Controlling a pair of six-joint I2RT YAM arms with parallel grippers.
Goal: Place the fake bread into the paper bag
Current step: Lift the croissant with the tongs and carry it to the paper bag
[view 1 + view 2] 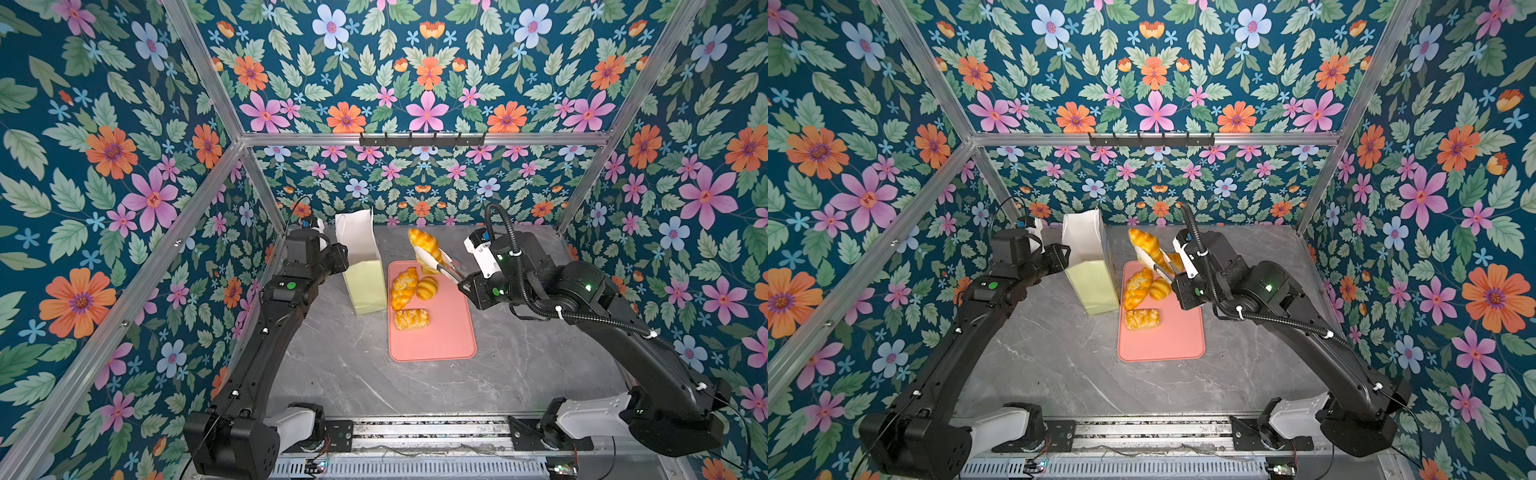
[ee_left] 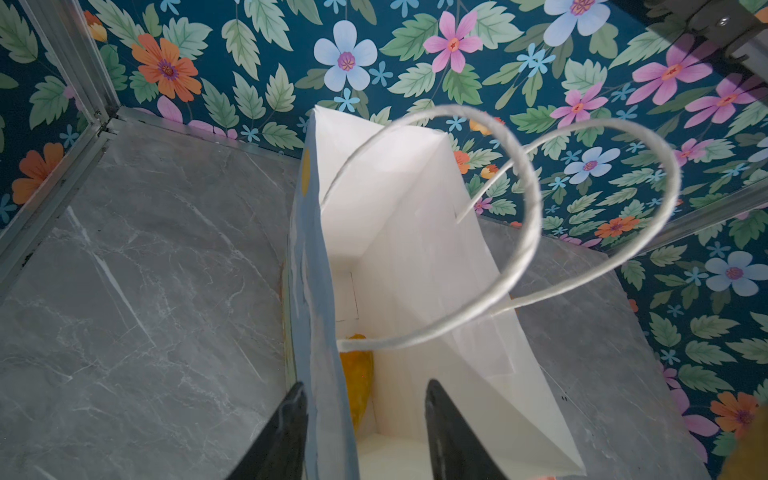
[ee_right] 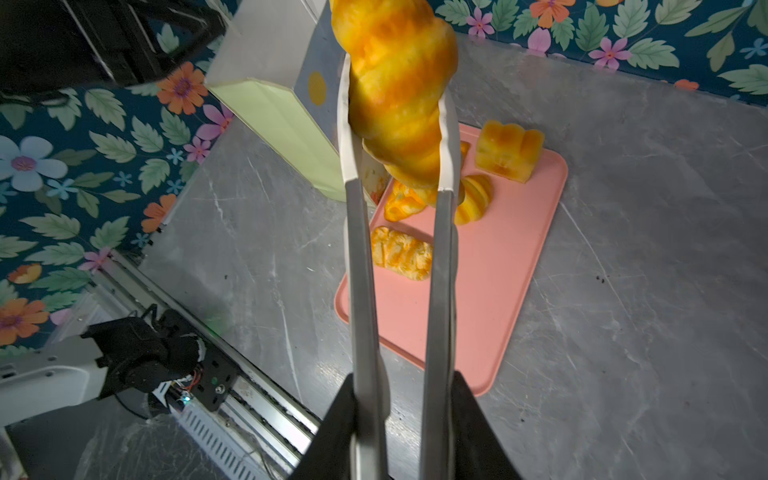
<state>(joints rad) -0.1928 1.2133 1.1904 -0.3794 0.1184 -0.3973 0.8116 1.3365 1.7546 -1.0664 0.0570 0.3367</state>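
The pale yellow-green paper bag (image 1: 365, 286) (image 1: 1094, 286) (image 3: 282, 120) stands upright left of the pink tray (image 1: 440, 340), its white inside (image 2: 415, 249) open. One orange piece of fake bread (image 2: 357, 374) lies at its bottom. My left gripper (image 2: 365, 383) (image 1: 338, 253) is open and straddles the bag's near wall, one finger outside and one inside. My right gripper (image 3: 403, 376) (image 1: 465, 284) is shut on white tongs (image 3: 361, 249) (image 1: 440, 268). The tongs pinch a long braided loaf (image 3: 399, 95) (image 1: 424, 243) (image 1: 1144, 243), held in the air right of the bag's mouth.
On the tray (image 3: 478, 311) lie a square loaf (image 3: 509, 149), a round roll (image 1: 427, 288) (image 3: 473, 199), a flaky rectangular pastry (image 1: 411, 319) (image 3: 401, 253) and a long pastry (image 1: 404, 286). Two cord handles (image 2: 536, 199) arch over the bag's mouth. Floral walls close in the grey marble table (image 1: 353, 374).
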